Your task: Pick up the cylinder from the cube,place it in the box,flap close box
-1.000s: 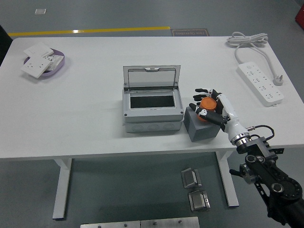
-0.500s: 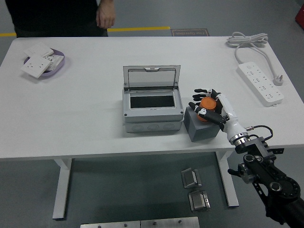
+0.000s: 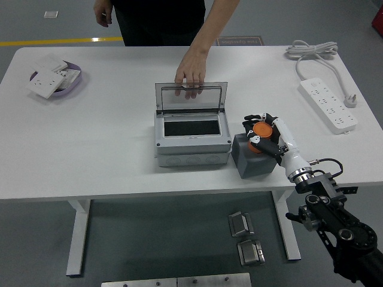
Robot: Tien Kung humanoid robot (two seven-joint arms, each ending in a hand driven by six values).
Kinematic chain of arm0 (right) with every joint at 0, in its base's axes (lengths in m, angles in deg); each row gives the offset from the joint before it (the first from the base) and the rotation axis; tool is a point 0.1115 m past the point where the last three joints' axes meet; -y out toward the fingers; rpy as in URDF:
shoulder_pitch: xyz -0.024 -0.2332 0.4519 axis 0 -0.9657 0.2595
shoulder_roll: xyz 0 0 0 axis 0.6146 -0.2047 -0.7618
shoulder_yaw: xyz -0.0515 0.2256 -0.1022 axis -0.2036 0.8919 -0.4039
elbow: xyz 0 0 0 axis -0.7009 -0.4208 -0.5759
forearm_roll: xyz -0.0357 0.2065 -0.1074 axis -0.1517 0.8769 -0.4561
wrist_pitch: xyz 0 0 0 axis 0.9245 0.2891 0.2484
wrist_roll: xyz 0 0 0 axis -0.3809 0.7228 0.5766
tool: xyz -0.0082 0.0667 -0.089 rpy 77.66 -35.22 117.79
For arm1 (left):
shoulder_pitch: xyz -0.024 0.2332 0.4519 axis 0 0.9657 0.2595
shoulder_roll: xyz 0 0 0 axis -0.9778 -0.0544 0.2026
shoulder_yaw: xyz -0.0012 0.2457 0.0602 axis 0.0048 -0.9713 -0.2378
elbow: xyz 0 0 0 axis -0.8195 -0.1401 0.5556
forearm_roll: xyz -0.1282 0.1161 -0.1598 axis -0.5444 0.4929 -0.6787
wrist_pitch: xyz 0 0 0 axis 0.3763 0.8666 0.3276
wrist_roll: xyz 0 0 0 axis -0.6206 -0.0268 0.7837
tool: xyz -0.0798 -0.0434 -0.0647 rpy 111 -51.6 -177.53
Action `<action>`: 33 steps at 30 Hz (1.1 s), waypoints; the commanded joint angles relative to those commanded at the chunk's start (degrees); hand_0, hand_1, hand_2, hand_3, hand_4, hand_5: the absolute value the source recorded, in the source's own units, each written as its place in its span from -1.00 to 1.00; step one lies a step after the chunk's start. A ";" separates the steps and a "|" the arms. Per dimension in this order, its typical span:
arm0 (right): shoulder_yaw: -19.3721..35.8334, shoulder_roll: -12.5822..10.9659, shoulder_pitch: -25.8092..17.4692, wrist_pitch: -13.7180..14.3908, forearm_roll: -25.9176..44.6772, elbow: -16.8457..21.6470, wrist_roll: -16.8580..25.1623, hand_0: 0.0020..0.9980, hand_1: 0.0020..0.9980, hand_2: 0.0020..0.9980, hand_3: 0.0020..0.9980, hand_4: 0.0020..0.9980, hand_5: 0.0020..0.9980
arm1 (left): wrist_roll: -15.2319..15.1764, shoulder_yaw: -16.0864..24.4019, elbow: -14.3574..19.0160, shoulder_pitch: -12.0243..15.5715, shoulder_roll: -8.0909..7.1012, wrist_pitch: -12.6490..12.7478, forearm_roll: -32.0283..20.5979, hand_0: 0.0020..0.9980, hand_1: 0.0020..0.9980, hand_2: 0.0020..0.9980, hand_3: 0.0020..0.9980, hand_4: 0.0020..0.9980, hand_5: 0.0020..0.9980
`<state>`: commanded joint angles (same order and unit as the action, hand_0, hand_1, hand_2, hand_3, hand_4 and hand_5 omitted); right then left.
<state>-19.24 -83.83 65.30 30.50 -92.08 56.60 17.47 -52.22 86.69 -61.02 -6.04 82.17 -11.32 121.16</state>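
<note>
on top of the grey cube (image 3: 255,156), near the table's front edge and just right of the box, sits the orange cylinder (image 3: 261,130), with the robot's right hand (image 3: 267,138) wrapped around it, fingers curled against its sides in a grasp. compared with a moment earlier, the hand and cylinder appear in much the same place, with the cylinder still resting on the cube's top. the bigger change is at the far side: a person, who half a second ago only stood by the far left edge, has now reached over and laid a hand (image 3: 190,73) on the top edge of the box's raised lid (image 3: 191,97). the grey box (image 3: 192,136) stands open, its dark cavity facing up, just left of the cube. for the task this suggests the pick-up is under way and the placing comes next, but the person's hand on the lid sits close to the route over the opening and could swing the flap down before the cylinder is in; the hand would do well to keep clear of it. further out, a purple dish (image 3: 63,88) of white socket plates lies at the far left, and a white power strip (image 3: 328,105) with a coiled cable lies at the far right, both well apart from the work. the left arm is not seen.
</note>
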 joint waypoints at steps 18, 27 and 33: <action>-0.67 0.16 0.11 0.37 -0.05 -0.35 -0.26 0.22 0.17 0.03 0.01 -0.46 -1.00 | -0.38 -0.22 0.00 -0.09 -0.24 -0.03 0.02 0.18 0.27 0.23 0.25 0.36 -0.65; -0.28 -0.18 0.80 0.96 -0.46 0.08 -0.75 0.12 0.13 -0.01 -0.06 -0.52 -1.00 | -0.58 -0.25 0.00 -0.15 -0.17 0.01 0.09 0.18 0.27 0.23 0.25 0.36 -0.65; 0.05 -0.50 1.43 1.29 -0.70 0.68 -1.06 0.04 0.05 -0.07 -0.15 -0.51 -1.00 | -0.68 -0.21 0.00 -0.13 -0.17 0.07 0.08 0.18 0.27 0.23 0.25 0.36 -0.65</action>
<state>-19.19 -84.33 66.74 31.79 -92.78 57.28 16.40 -52.89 86.47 -61.02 -6.17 82.00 -11.26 121.24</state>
